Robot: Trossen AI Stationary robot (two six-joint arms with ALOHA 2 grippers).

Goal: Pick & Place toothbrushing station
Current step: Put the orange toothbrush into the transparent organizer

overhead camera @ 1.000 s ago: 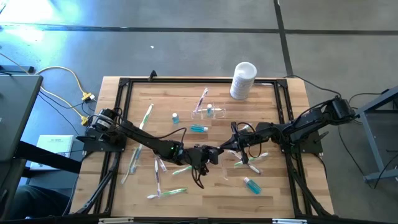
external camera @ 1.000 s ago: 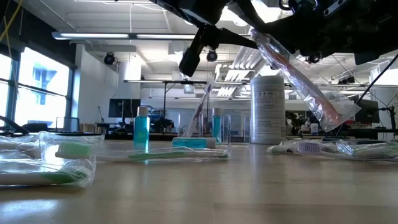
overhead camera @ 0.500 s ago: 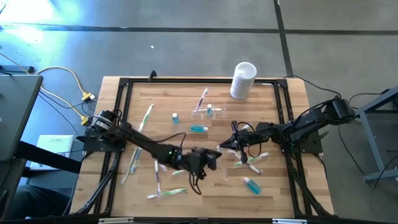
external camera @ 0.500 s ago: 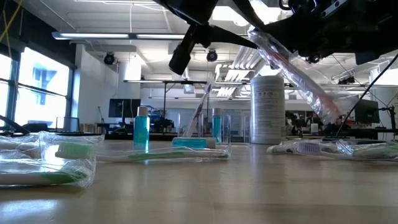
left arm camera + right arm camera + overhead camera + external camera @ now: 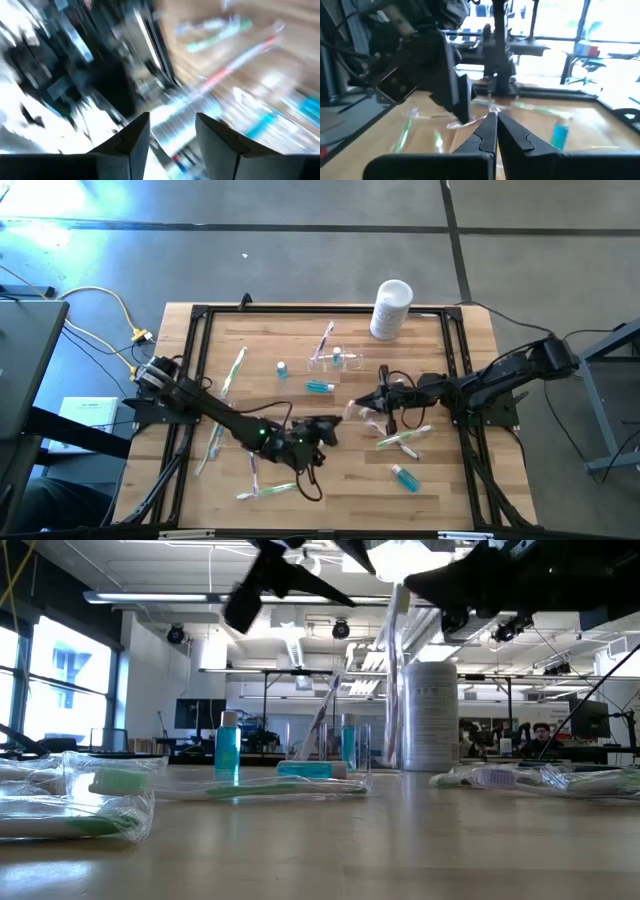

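The toothbrushing station [image 5: 336, 360], a clear holder, stands on the table's far middle with a pink toothbrush leaning in it; it also shows in the low view [image 5: 330, 752]. My right gripper [image 5: 362, 404] is at mid-table, shut on a clear-wrapped red toothbrush [image 5: 393, 680]. My left gripper [image 5: 334, 426] hovers just left and nearer, open [image 5: 172, 135], with nothing between its fingers. In the right wrist view the left gripper [image 5: 455, 92] stands close in front of my right gripper [image 5: 495, 127]. My right gripper pinches the wrapped toothbrush by the wrapper's top end [image 5: 492, 111] between its two shut fingers. The fingers reach in roughly level from the table's right side. The packet hangs almost upright below them [image 5: 392, 720], clear of the table.
Green wrapped toothbrushes [image 5: 262, 448] lie scattered at the left and near side, more packets [image 5: 400, 438] under the right arm. Small blue bottles [image 5: 404, 477] and a teal tube [image 5: 320, 386] lie about. A white cylindrical container [image 5: 390, 308] stands at the far edge. A black frame [image 5: 196, 360] rims the table.
My left gripper has opened, let go of the wrapped toothbrush, and drawn back a little to the left. The packet, hanging aslant from where both grippers met before, has swung down and now hangs nearly upright from my right gripper.
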